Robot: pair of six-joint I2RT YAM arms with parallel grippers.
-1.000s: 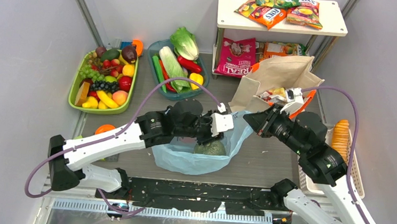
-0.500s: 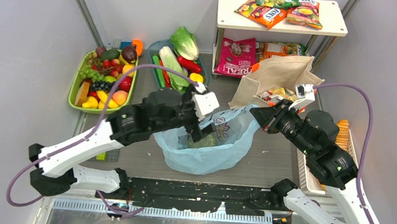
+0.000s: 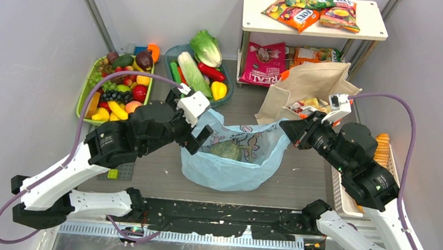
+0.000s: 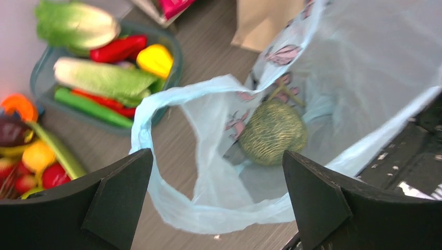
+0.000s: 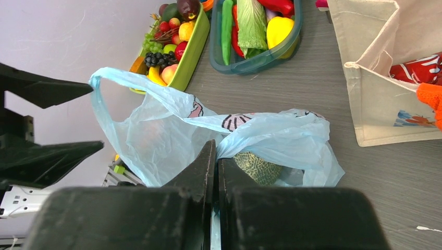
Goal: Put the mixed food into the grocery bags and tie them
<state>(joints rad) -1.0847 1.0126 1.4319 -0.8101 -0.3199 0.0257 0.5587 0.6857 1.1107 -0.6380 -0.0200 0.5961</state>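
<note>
right fingers [image 5: 200,174] pinch blue bag [image 5: 156,130]; grey table [image 5: 312,88], white walls [image 3: 23,38]

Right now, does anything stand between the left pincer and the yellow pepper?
Nothing solid that I can see. The open left pincer hangs above the blue bag's handle loop; past it lies bare table, then the tray rim, with the yellow pepper lying uncovered inside.

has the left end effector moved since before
Yes: the left end effector pulled out of the thin light-blue plastic bag, leftward toward the teal vegetable tray.
</note>
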